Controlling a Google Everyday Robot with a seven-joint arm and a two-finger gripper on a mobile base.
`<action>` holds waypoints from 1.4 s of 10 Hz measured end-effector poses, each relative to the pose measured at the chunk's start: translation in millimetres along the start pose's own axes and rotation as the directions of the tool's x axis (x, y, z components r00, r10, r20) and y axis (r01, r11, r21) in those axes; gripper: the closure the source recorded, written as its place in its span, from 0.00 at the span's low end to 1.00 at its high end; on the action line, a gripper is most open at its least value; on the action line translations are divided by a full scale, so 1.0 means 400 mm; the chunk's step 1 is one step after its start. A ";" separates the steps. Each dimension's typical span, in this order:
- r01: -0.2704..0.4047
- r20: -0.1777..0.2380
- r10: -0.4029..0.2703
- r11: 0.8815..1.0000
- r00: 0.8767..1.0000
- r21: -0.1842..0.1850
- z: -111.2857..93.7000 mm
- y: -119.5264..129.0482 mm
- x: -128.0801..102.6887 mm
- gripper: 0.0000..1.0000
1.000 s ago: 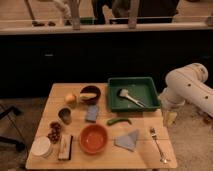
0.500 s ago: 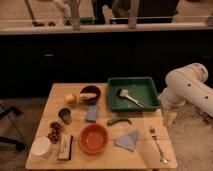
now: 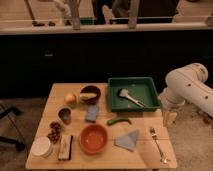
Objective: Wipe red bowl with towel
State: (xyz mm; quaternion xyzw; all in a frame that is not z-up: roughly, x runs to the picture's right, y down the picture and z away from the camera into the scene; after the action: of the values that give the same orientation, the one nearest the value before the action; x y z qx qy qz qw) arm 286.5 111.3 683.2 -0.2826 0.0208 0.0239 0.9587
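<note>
The red bowl (image 3: pixel 93 138) sits upright and empty near the front middle of the wooden table (image 3: pixel 142 156). The grey-blue towel (image 3: pixel 128 140) lies flat just to its right, close to it but apart. My white arm stands off the table's right side, and my gripper (image 3: pixel 170 118) hangs down at the table's right edge. It is well right of the towel and bowl and holds nothing that I can see.
A green tray (image 3: pixel 145 87) with a brush (image 3: pixel 129 97) sits at the back right. A dark maroon bowl (image 3: pixel 90 93), a blue sponge (image 3: pixel 91 113), a green vegetable (image 3: pixel 118 120), a fork (image 3: pixel 157 142), a grey cup (image 3: pixel 65 115) and a white container (image 3: pixel 41 146) share the table.
</note>
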 end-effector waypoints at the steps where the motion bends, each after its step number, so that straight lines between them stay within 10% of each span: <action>1: 0.000 0.000 0.000 1.000 1.000 0.000 0.000 0.000 0.000 0.20; 14: 0.175 0.018 -0.175 0.985 0.984 0.005 0.017 0.059 -0.102 0.20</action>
State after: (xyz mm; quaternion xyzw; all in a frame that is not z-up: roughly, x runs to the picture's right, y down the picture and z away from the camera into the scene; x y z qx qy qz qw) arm 244.7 133.3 678.4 -0.2816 -0.0127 -0.0579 0.9577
